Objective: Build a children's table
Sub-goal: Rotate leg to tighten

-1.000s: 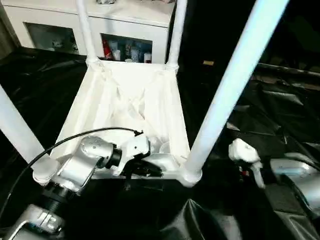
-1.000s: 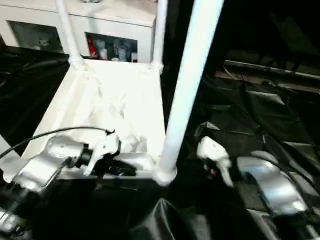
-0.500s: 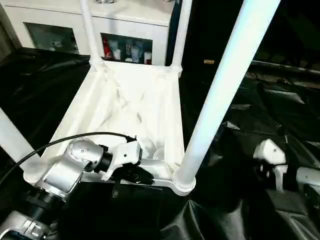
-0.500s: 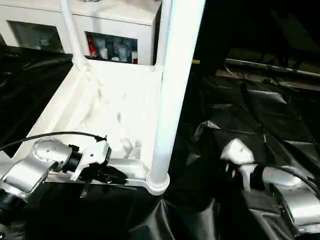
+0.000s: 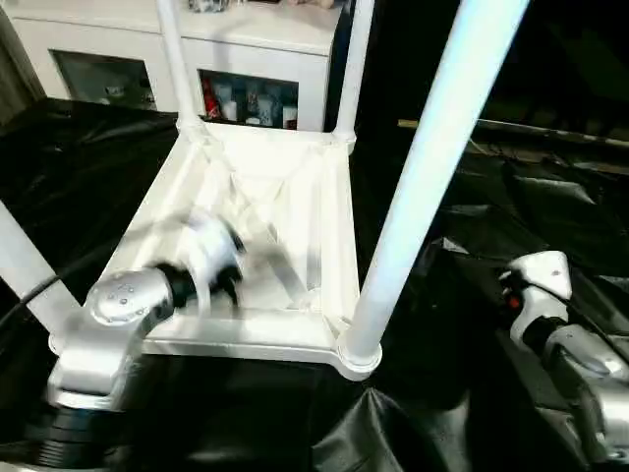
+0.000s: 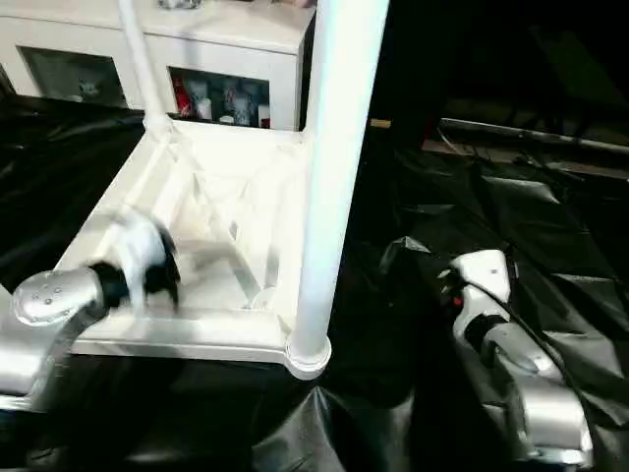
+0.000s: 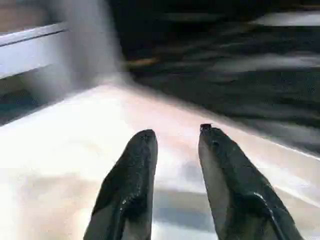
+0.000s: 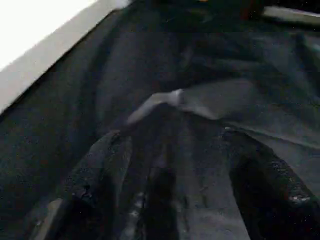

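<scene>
White plastic children's table [image 5: 257, 206] lies upside down in the middle of the scene on a black crinkled plastic sheet [image 5: 511, 226], with its ribbed, recessed underside turned up. Four long white cylindrical legs stand up from the round corner sockets: two thin-looking ones at the far corners, one thick one at the near right corner [image 5: 418, 187], and one at the near left edge.

Left pincer [image 7: 175, 137] hovers over the near left part of the underside (it is blurred in the head views); its two black fingers are apart, with nothing between them. Right pincer [image 8: 175, 150] is to the right of the table, over the black sheet, its fingers partly open and empty.

Beyond the table stands a white glass-door cabinet [image 5: 251, 54] with small bottles inside.
</scene>
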You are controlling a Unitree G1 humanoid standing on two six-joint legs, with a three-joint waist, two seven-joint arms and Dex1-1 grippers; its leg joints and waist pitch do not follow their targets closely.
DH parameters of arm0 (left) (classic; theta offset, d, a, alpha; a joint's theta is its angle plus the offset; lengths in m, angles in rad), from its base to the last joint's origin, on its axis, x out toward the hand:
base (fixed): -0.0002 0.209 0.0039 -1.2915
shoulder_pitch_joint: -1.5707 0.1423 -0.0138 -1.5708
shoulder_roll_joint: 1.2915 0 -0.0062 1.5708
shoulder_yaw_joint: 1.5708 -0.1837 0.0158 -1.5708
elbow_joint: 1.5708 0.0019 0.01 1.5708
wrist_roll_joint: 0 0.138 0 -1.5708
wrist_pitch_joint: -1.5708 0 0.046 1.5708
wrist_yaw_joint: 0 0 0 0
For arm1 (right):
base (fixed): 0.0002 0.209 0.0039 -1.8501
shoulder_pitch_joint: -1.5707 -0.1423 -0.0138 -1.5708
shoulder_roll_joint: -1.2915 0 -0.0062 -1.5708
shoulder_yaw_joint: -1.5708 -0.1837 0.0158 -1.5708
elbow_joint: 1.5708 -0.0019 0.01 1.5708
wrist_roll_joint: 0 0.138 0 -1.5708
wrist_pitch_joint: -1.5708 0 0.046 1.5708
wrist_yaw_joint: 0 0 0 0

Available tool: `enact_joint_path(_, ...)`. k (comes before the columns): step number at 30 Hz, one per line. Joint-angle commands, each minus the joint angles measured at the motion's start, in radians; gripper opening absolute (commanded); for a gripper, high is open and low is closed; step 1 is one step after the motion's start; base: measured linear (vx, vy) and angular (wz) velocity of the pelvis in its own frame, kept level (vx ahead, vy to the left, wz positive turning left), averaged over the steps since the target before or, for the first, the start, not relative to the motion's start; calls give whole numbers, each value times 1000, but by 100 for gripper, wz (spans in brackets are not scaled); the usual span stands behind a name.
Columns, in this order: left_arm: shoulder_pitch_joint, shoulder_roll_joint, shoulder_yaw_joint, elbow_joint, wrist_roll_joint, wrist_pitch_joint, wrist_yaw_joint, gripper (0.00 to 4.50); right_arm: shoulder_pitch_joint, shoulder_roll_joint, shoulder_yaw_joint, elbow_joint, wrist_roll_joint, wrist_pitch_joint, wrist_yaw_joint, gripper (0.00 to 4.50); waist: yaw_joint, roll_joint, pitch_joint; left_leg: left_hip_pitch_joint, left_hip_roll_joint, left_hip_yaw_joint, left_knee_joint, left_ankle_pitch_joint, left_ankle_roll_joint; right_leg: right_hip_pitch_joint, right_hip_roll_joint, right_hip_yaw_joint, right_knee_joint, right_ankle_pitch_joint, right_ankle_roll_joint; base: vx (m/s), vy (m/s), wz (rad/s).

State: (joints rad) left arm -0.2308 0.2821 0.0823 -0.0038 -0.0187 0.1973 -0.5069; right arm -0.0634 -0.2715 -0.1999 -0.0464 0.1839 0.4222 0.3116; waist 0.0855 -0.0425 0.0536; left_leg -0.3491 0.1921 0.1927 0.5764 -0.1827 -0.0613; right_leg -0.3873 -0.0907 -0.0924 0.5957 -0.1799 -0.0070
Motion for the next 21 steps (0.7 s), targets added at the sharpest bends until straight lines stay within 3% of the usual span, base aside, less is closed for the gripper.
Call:
enact_joint_path(1, 19, -22, 12, 17, 56, 16, 136, 189, 11, 7, -12, -30, 4, -6, -32, 360, -2, -3, -50, 5, 39, -27, -70, -317, -12, 29, -60, 46, -100, -480, -55, 0, 0, 0)
enact_joint_path(2, 52, -75, 30, 11, 60, -60, 218, 187, 6, 53, 0, -43, 9, -20, -71, 374, -1, -3, -53, 3, 40, -30, -72, -303, -7, 29, -60, 48, -100, -468, -43, 0, 0, 0)
enact_joint_path(3, 58, -82, 31, 8, 61, -72, 226, 189, 5, 62, 2, -44, 9, -22, -78, 384, -4, -15, -53, -1, 40, -29, -72, -295, -4, 29, -59, 47, -101, -457, -41, 0, 0, 0)
enact_joint_path(4, 74, -105, 38, -2, 48, -86, 239, 203, 2, 80, 8, -44, 7, -30, -94, 387, -2, -16, -54, 2, 40, -29, -72, -299, -2, 26, -59, 47, -101, -457, -39, 0, 0, 0)
enact_joint_path(5, 85, -128, 49, -21, 29, -66, 253, 227, 1, 93, 19, -47, -5, -34, -111, 404, -1, -11, -55, 4, 41, -29, -72, -298, -3, 23, -60, 49, -99, -446, -42, 0, 0, 0)
enact_joint_path(6, 91, -143, 57, -41, 15, -26, 261, 227, 3, 98, 32, -46, -16, -37, -117, 404, -1, -18, -52, 3, 43, -27, -74, -308, -6, 20, -57, 50, -99, -419, -49, 0, 0, 0)
enact_joint_path(7, 91, -144, 57, -43, 13, -24, 261, 227, 3, 98, 33, -46, -16, -37, -117, 404, 1, -15, -53, 3, 44, -29, -75, -309, -10, 23, -58, 51, -94, -409, -52, 0, 0, 0)
enact_joint_path(10, 145, -211, 55, -147, -44, -34, 261, 265, 26, 121, 78, -48, -33, -45, -102, 435, 4, -23, -51, 1, 46, -28, -75, -317, -12, 22, -60, 53, -92, -372, -65, 0, 0, 0)
enact_joint_path(12, 158, -217, 47, -160, -46, -42, 268, 276, 30, 123, 85, -51, -36, -43, -102, 447, 5, -25, -51, -2, 46, -28, -77, -313, -10, 23, -58, 55, -89, -345, -62, 0, 0, 0)
enact_joint_path(13, 189, -216, 20, -164, 5, -49, 309, 283, 30, 127, 104, -49, -49, -52, -109, 450, 6, -25, -52, 1, 45, -26, -76, -316, -9, 20, -54, 55, -89, -334, -56, 0, 0, 0)
enact_joint_path(15, 211, -222, 6, -165, 18, -53, 324, 283, 21, 137, 110, -39, -52, -54, -126, 450, 5, -27, -52, -3, 44, -27, -77, -304, -10, 25, -55, 56, -86, -326, -42, 0, 0, 0)
enact_joint_path(21, 208, -206, 0, -157, 55, -57, 327, 283, 4, 151, 136, -13, -55, -66, -124, 450, 5, -27, -50, -1, 43, -29, -78, -326, -18, 22, -56, 56, -91, -356, -26, 0, 0, 0)
